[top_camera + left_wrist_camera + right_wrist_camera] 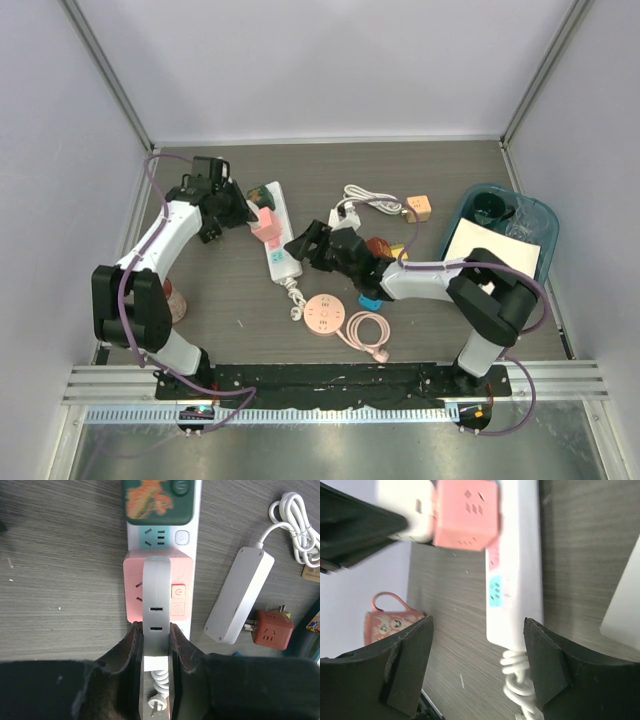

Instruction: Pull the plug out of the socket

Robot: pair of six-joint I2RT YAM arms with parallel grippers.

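A white socket strip point(278, 252) lies on the dark table, with a pink cube adapter point(134, 592) sitting on its middle and a green adapter point(157, 500) further along. My left gripper point(156, 630) is shut on a grey-white slotted plug point(157, 595) that reaches over the pink cube point(266, 231). Whether the cube is still seated in the strip, I cannot tell. My right gripper point(477, 645) is open at the strip's cable end point(517, 570), one finger on either side, touching nothing. The coiled white cable point(520, 680) lies just below.
A second grey strip point(240, 595) and a brown cube adapter point(272, 630) lie right of the socket strip. A round pink socket point(324, 313), an orange cube point(419, 207) and a blue bin point(500, 230) are nearby. A pink mug point(175, 300) stands at the left.
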